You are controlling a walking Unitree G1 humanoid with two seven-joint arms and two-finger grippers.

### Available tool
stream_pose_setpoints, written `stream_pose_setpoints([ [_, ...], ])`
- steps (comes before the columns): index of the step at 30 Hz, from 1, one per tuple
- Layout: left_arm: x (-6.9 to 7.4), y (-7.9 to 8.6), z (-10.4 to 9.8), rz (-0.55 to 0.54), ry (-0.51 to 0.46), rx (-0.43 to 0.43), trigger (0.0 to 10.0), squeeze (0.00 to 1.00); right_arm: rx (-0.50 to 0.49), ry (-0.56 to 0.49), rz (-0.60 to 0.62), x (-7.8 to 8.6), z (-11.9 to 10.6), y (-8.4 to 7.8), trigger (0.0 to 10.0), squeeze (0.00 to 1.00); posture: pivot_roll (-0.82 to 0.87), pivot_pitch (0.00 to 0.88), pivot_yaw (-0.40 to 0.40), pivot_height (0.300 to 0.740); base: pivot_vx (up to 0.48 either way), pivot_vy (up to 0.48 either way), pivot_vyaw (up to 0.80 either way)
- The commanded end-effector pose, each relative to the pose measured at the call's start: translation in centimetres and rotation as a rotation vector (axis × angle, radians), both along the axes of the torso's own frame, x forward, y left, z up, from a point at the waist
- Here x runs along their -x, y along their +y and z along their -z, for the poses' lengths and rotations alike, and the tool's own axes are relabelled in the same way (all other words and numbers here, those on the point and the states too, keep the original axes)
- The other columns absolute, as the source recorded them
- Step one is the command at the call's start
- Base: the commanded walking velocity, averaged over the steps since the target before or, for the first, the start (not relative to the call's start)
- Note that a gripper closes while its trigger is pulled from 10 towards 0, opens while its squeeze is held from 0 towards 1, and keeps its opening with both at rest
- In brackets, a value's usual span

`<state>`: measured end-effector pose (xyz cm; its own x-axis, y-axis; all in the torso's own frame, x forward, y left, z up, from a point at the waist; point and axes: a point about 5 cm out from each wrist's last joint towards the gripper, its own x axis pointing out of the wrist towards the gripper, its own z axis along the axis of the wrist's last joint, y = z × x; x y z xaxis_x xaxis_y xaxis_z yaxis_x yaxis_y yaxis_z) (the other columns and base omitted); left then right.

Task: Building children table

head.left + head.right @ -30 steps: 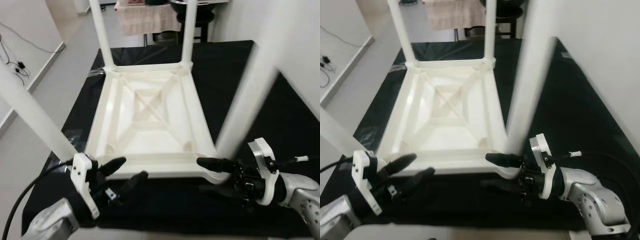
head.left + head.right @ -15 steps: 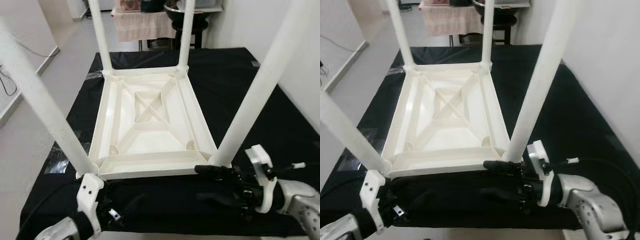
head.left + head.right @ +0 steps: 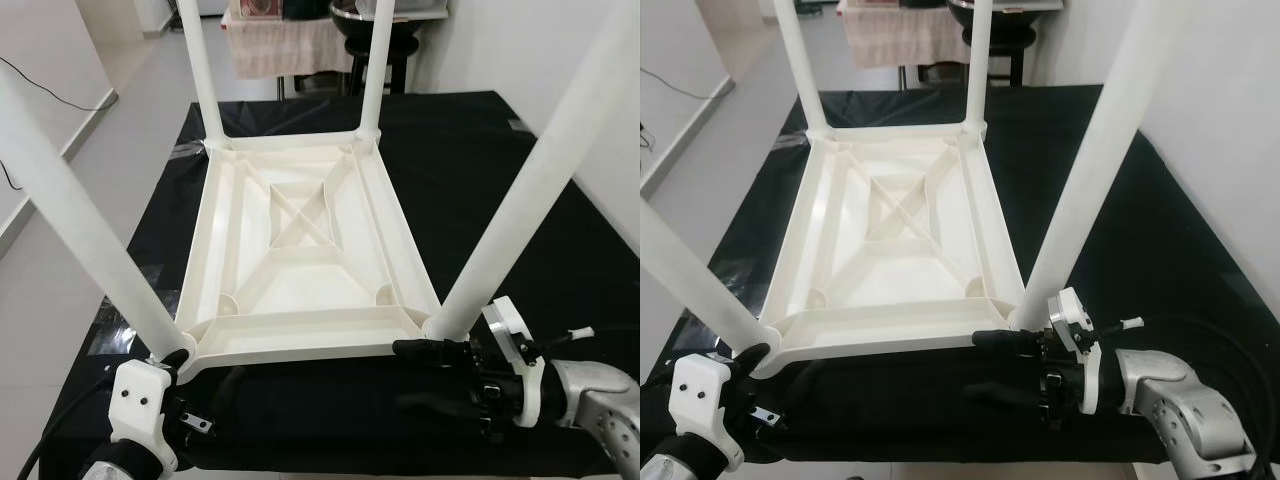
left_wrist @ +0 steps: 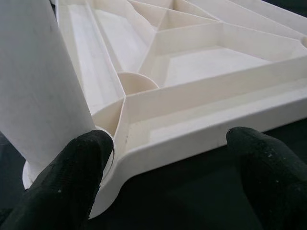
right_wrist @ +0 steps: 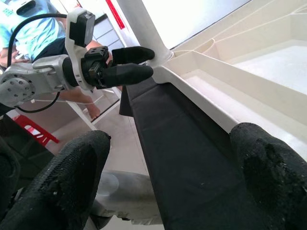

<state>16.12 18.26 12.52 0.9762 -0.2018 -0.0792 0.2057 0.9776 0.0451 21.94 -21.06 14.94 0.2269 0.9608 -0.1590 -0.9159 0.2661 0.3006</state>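
A white plastic children's table [image 3: 300,230] lies upside down on a black cloth [image 3: 470,140], its legs pointing up. My left gripper [image 4: 168,167] is open at the near-left corner, one finger [image 4: 72,177] right beside the base of the near-left leg [image 3: 80,220]. It straddles the table's front rim without holding it. My right gripper [image 3: 405,375] is open at the near-right corner, its upper finger just under the foot of the near-right leg [image 3: 530,190]. The right wrist view looks along the front rim to the left gripper [image 5: 129,64].
The two far legs [image 3: 200,70] [image 3: 378,60] stand at the back corners. Behind the cloth are a draped towel [image 3: 290,45] and a dark stool [image 3: 400,50]. Bare floor with a cable [image 3: 40,85] lies to the left, a white wall [image 3: 520,50] to the right. A person in a blue shirt [image 5: 33,28] is behind me.
The camera has shifted. My left gripper has dropped lower and closed in on the near-left corner. The right gripper stays at the near-right corner.
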Motion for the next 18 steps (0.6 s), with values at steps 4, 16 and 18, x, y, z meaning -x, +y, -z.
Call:
stream_pose_setpoints([
  [4,-0.1,0.8,-0.9,-0.066,-0.072,-0.067,10.0,0.00,0.019,-0.010,-0.001,-0.3,0.1,0.0,10.0,0.00,0.11,0.106,0.006,0.740,0.000,0.000,0.00],
  [16,2.1,-0.2,-0.5,-0.150,-0.041,-0.053,10.0,0.00,0.031,-0.021,0.004,-0.7,0.2,-0.2,10.0,0.00,0.13,0.114,0.008,0.740,0.000,0.000,0.00],
  [18,2.9,0.3,-0.2,-0.209,-0.025,-0.067,10.0,0.00,0.033,-0.023,0.003,-0.8,0.2,-0.1,10.0,0.00,0.13,0.114,0.008,0.740,0.000,0.000,0.00],
])
